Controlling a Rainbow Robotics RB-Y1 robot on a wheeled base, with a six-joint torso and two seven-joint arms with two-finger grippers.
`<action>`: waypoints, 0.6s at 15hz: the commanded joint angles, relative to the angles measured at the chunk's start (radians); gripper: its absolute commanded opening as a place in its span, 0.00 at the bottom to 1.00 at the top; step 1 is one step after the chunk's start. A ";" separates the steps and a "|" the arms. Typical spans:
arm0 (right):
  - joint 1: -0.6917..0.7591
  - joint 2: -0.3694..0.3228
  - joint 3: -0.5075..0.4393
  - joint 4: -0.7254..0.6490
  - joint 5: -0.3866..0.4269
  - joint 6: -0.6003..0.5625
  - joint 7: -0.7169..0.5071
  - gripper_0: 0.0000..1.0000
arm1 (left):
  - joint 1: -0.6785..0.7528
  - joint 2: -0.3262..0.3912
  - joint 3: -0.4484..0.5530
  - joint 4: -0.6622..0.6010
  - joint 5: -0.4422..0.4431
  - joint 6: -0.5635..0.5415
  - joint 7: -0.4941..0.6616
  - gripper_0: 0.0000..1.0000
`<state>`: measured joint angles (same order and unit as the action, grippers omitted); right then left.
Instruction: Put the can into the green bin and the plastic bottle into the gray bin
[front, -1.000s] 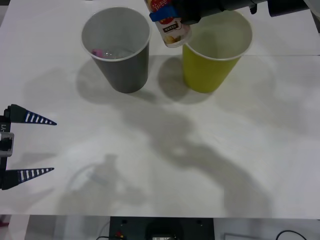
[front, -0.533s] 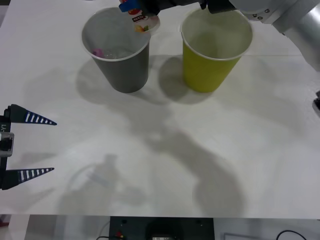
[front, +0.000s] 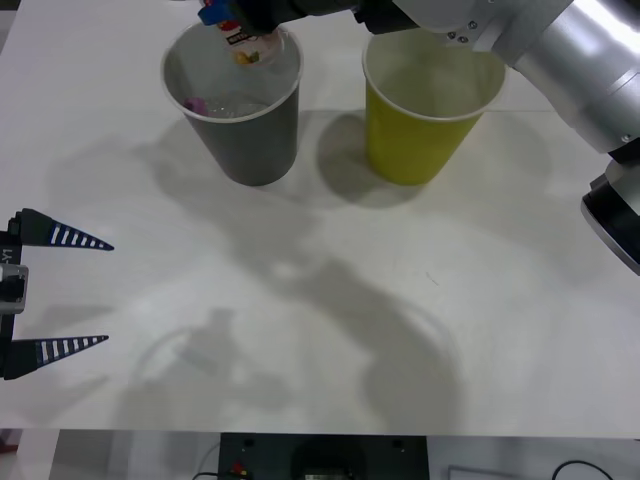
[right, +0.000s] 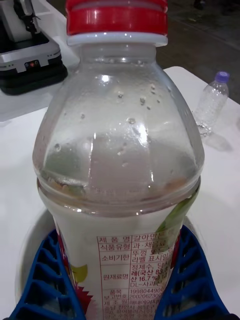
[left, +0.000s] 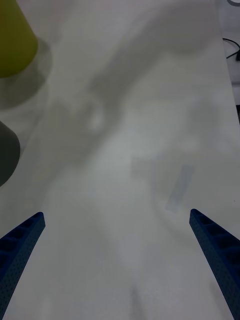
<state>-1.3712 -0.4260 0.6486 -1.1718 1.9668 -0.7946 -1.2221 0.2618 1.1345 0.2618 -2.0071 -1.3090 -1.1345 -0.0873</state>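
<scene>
Plastic bottle (right: 117, 165) clamped in right gripper (right: 120, 280), over gray bin (front: 245, 140) rim, left gripper (front: 60, 292) spread wide

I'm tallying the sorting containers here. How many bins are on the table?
2. The gray bin stands at the far left of the white table, under the plastic bottle held by the right gripper. The green bin stands to its right.
</scene>
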 joint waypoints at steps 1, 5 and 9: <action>0.000 0.006 0.014 0.000 -0.005 0.000 0.000 0.49 | 0.000 0.000 0.000 0.000 0.000 0.000 0.000 1.00; 0.000 0.009 0.022 0.001 -0.026 -0.002 0.001 1.00 | 0.000 0.000 0.000 0.000 0.000 0.000 0.000 1.00; 0.001 0.009 0.025 -0.005 -0.039 -0.006 0.001 1.00 | 0.000 0.000 0.000 0.000 0.000 0.000 0.000 1.00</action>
<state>-1.3709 -0.4171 0.6735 -1.1714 1.9310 -0.8002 -1.2212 0.2618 1.1345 0.2618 -2.0071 -1.3090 -1.1345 -0.0873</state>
